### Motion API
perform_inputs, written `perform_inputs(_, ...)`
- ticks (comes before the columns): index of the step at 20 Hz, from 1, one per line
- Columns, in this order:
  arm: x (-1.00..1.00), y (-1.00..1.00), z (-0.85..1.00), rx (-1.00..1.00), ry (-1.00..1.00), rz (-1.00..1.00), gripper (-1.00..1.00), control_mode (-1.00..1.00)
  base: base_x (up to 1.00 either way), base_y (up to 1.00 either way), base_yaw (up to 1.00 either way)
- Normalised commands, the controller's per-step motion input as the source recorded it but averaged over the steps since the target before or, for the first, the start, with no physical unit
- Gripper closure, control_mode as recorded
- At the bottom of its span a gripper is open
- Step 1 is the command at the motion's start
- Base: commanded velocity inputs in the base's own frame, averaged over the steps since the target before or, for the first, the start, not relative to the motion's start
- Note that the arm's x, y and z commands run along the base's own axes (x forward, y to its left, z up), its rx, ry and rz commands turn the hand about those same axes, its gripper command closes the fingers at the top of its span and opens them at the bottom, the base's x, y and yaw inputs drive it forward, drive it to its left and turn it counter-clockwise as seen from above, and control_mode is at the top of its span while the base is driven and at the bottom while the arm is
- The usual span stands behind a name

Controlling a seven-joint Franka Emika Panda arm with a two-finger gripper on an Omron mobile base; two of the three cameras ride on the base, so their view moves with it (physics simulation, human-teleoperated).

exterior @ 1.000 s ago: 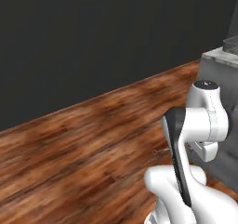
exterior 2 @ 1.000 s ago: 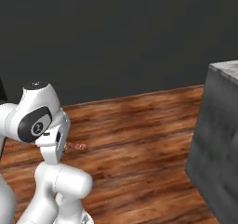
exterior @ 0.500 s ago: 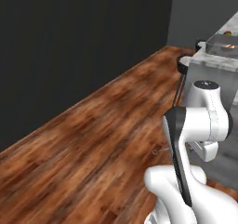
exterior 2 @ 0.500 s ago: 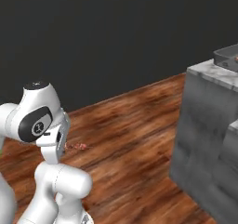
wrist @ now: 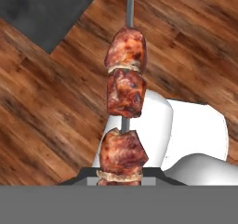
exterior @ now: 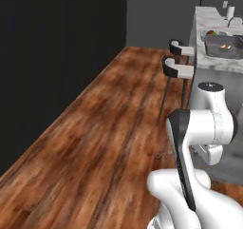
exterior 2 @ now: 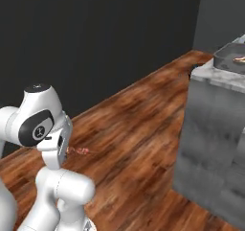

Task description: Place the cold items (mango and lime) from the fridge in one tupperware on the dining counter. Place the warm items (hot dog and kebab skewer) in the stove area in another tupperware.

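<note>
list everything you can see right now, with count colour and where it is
kebab: 1, browned meat chunks on a grey skewer, held in the claw over the floor, hand view
dark tray: 1, dark grey, on the counter top, far right of the left base view, something orange-brown inside
counter: 1, white grey-veined top with dark grey sides, right of both base views
stools: 2, dark backs with white seats, along the counter's side
red and green item: small, on the counter behind the dark tray, too small to name
floor: brown wood planks
wall: dark, beyond the floor
arm: 1, white with dark joints, folded above the base
claw: 1, shut on the kebab
</note>
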Motion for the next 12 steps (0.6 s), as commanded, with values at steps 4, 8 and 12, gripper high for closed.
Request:
perform_inputs(4, 0.0, 0.0, 0.0, 0.0, 0.0, 0.0, 1.0, 1.0, 1.0, 1.0, -0.47)
perform_inputs(8, 0.0, 0.0, 0.0, 0.0, 0.0, 0.0, 1.0, 1.0, 1.0, 0.98, -0.48)
perform_inputs(12, 0.0, 0.0, 0.0, 0.0, 0.0, 0.0, 1.0, 1.0, 1.0, 0.95, -0.51)
